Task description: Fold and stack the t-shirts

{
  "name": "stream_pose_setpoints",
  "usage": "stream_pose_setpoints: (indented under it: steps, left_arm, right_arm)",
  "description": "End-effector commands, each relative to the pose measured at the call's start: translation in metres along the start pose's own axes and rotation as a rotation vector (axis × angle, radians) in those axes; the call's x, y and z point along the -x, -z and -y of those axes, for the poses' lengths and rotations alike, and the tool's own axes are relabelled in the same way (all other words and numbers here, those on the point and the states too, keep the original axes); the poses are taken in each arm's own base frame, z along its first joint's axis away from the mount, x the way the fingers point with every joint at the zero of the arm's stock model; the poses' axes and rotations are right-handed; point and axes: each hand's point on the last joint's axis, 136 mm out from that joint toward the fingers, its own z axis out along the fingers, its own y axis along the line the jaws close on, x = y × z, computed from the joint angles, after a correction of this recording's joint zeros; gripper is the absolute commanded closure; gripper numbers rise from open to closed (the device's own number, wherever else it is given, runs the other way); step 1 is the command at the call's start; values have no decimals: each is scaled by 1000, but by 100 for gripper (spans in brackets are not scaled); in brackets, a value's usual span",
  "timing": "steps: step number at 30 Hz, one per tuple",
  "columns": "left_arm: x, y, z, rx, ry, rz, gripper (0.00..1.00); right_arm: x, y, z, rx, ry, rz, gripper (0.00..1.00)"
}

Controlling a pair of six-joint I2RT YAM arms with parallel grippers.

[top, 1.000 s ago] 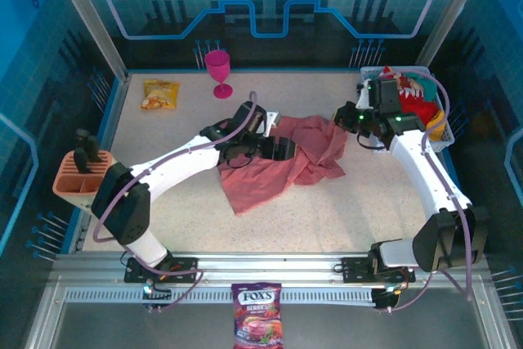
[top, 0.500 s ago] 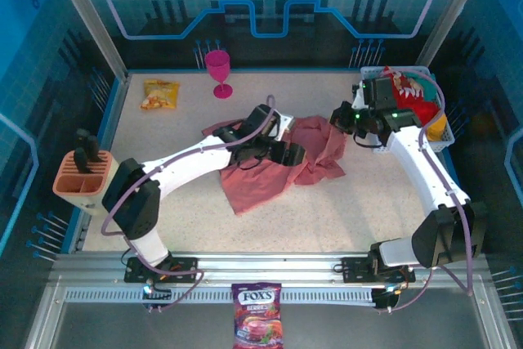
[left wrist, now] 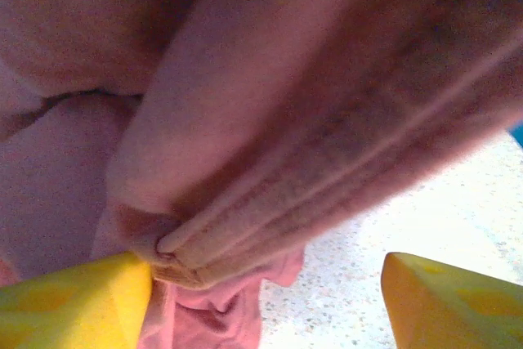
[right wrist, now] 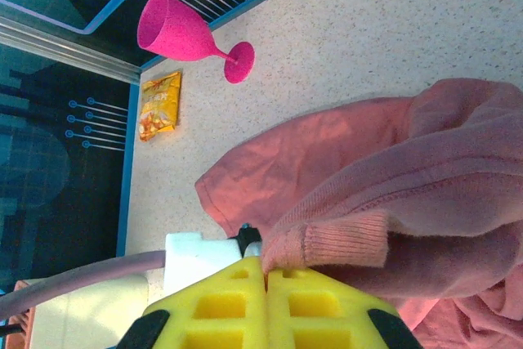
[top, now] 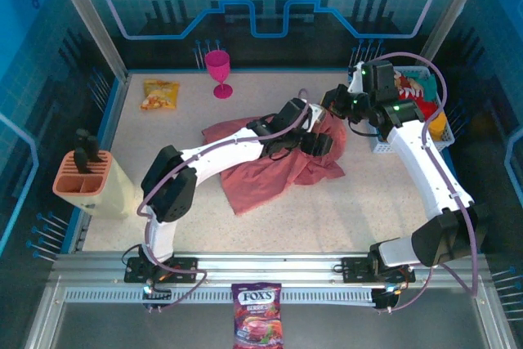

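The salmon-pink t-shirt (top: 274,171) lies crumpled mid-table in the top view, under and around the left arm's (top: 221,153) jaws, which hang over its right half. The right arm's (top: 417,153) jaws meet its far right corner, held up off the table (top: 163,136). A red t-shirt (top: 421,109) sits just right of those jaws (in a white basket (top: 378,145)).

In the left wrist view the jaws stand spread. A thick fold of pink cloth (left wrist: 310,136) lies between them, touching the left one; the right one is apart, over bare table.

In the right wrist view the jaws are pressed together, pinching the shirt's ribbed hem (right wrist: 343,239) at their tip. A magenta goblet (right wrist: 184,34) and a snack packet (right wrist: 158,104) lie well beyond them.
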Motion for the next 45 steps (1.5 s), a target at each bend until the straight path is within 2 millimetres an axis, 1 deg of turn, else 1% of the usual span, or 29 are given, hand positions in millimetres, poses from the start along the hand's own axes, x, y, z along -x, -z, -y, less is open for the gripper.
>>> stream_pose_setpoints:
  steps: [1, 3, 4, 6, 8, 11, 13, 16, 18, 19, 21, 22, 23, 24, 26, 27, 28, 29, 30, 31, 32, 34, 35, 38, 40, 42, 45]
  left_arm:
    - [20, 5, -4, 53, -32, 73, 30]
    - [15, 8, -10, 78, -42, 69, 35]
    - [13, 10, -14, 87, -46, 71, 41]
    - [13, 13, -22, 94, -34, 80, 48]
    - [16, 15, -31, 96, -15, 88, 59]
    - [21, 17, -43, 111, -2, 90, 71]
    - [26, 19, -50, 118, 6, 99, 84]
    - [33, 26, -54, 118, 0, 110, 96]
    - [36, 31, -53, 115, -15, 111, 100]
    - [37, 35, -52, 111, -28, 108, 100]
    - [37, 42, -53, 110, -43, 91, 100]
    - [38, 49, -53, 101, -39, 87, 100]
    - [42, 56, -51, 78, -31, 91, 100]
    - [44, 63, -52, 61, -20, 90, 100]
    - [52, 84, -59, 46, 29, 96, 100]
    - [56, 93, -62, 31, 55, 95, 100]
    - [63, 105, -69, 19, 90, 99, 100]
    - [71, 119, -74, 11, 122, 110, 100]
    - [78, 131, -78, 4, 145, 123, 100]
    - [88, 145, -82, 4, 166, 143, 100]
    - [96, 157, -86, 9, 179, 158, 100]
    - [111, 180, -90, 24, 188, 175, 100]
    - [117, 189, -89, 25, 184, 179, 100]
    - [133, 213, -85, 28, 179, 201, 100]
    - [142, 226, -83, 23, 194, 224, 100]
    - [150, 234, -81, 23, 204, 243, 100]
    - [158, 242, -75, 7, 198, 266, 100]
  right_arm:
    - [-2, 14, -16, 46, 13, 6, 100]
    - [-1, 15, -17, 53, 15, 5, 100]
    - [-1, 15, -18, 60, 16, -1, 100]
    - [-2, 13, -20, 71, 18, -8, 100]
    - [-1, 13, -19, 72, 15, -5, 100]
    - [0, 14, -20, 83, 11, -1, 100]
    - [2, 16, -20, 84, 11, 5, 100]
    - [5, 16, -16, 79, 10, 12, 99]
    - [6, 15, -14, 80, 1, 12, 99]
    - [7, 16, -14, 85, 0, 15, 99]
    - [9, 15, -11, 82, 4, 25, 93]
    - [11, 13, -9, 80, 3, 27, 92]
    - [13, 11, -7, 77, 4, 27, 92]
    - [14, 8, -5, 74, 5, 20, 89]
    - [15, 0, -3, 67, 33, -13, 73]
    - [16, -3, -1, 54, 49, -26, 62]
    - [15, -6, 3, 35, 64, -40, 46]
    - [13, -10, 8, 16, 75, -53, 33]
    - [11, -11, 13, -5, 78, -61, 22]
    - [7, -12, 19, -25, 83, -67, 16]
    - [2, -13, 24, -41, 94, -71, 13]
    - [-14, -13, 37, -88, 119, -75, 5]
    - [-21, -14, 42, -99, 132, -77, 4]
    - [-53, -19, 57, -121, 151, -115, 4]
    - [-77, -27, 73, -150, 139, -154, 4]
    - [-96, -35, 83, -163, 117, -186, 4]
    - [-123, -50, 87, -189, 156, -232, 4]
